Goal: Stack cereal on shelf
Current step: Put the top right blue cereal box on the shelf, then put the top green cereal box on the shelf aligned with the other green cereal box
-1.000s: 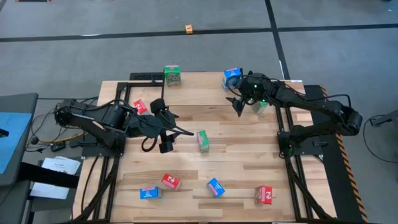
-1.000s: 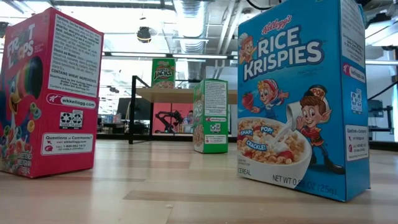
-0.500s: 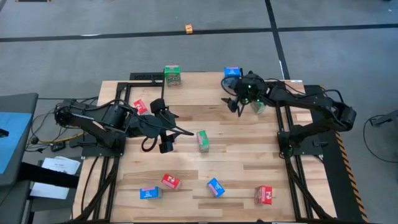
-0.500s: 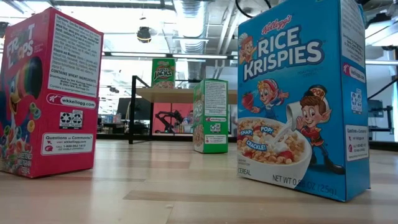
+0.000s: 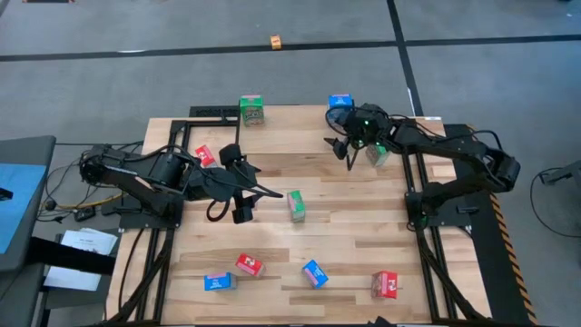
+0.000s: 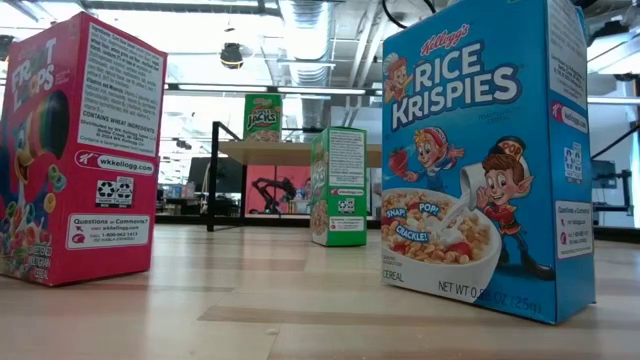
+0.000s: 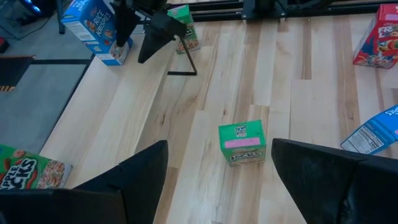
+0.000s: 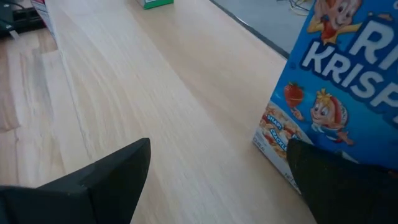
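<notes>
Blue cardboard marks the Rice Krispies box (image 5: pixel 340 104) at about one o'clock on the raised shelf. It stands upright, its front printed with cartoon figures and a bowl of cereal. The right gripper (image 5: pixel 342 148) hangs just beside it with its fingers spread wide and nothing between them.

In the low view a nearer blue box (image 6: pixel 487 160) reads "Kellogg's Rice Krispies", a red box (image 6: pixel 78 150) reads "Froot Loops", and a green box (image 6: pixel 263 118) on the light-wood shelf (image 6: pixel 300 152) reads "Apple Jacks".

The left gripper (image 5: pixel 243 186) waits near nine o'clock, open and empty, facing a green box (image 7: pixel 242 142) standing near the table's centre.
</notes>
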`<state>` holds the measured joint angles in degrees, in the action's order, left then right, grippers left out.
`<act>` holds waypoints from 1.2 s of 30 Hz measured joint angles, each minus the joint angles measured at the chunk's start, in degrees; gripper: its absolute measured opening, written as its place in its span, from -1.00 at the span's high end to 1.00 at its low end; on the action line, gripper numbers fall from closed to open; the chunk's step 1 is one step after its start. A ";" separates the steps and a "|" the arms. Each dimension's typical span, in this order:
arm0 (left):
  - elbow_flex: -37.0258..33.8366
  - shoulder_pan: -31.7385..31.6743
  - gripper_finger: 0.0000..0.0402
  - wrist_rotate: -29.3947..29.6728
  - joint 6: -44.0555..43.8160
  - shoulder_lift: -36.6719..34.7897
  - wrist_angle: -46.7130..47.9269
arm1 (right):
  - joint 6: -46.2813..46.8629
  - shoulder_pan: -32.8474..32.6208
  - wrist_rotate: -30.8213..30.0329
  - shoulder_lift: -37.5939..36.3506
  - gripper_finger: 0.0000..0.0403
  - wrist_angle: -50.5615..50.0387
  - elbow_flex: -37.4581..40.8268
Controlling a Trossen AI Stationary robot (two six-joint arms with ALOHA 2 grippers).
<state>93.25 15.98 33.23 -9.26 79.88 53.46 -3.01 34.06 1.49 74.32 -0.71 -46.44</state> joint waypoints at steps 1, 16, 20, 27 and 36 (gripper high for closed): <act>0.00 0.01 -0.38 0.00 0.00 0.00 0.00 | 0.04 -0.01 0.00 0.00 -0.99 0.00 0.00; 0.00 0.01 -0.38 -0.02 0.00 0.00 0.01 | 5.48 -6.45 0.00 -7.23 -0.99 -4.53 0.02; 0.00 0.01 -0.38 -0.04 0.00 0.00 -0.01 | 7.94 -9.35 0.04 -10.39 -0.99 -6.50 0.03; 0.00 -0.01 -0.38 -0.04 0.00 -0.01 -0.01 | 13.33 -14.75 0.00 -15.06 -0.99 -10.24 0.04; 0.00 0.01 -0.38 -0.07 0.00 -0.01 -0.01 | 16.69 -18.34 -6.50 -20.20 -0.99 -19.15 0.04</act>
<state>93.25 15.99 33.17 -9.26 79.88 53.45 13.68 15.73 -5.01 54.13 -19.86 -46.39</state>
